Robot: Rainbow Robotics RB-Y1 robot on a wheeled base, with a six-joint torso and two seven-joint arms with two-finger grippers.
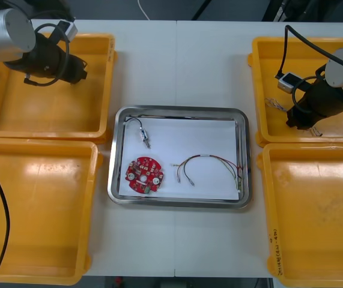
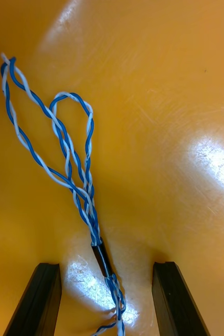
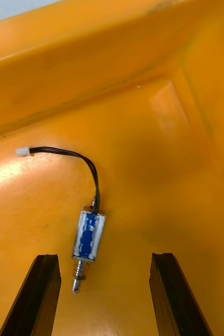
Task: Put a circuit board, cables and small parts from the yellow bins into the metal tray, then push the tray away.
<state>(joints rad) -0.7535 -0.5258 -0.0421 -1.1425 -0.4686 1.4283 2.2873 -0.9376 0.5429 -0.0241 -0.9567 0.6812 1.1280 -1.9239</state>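
left gripper wide over small metal part | right gripper wide, cable end cropped

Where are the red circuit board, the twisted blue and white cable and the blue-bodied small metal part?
red circuit board [image 1: 143, 174]: front view, middle of the disc.
twisted blue and white cable [image 2: 102, 258]: right wrist view, its black sleeve.
small metal part [image 3: 88, 236]: left wrist view, its blue body.
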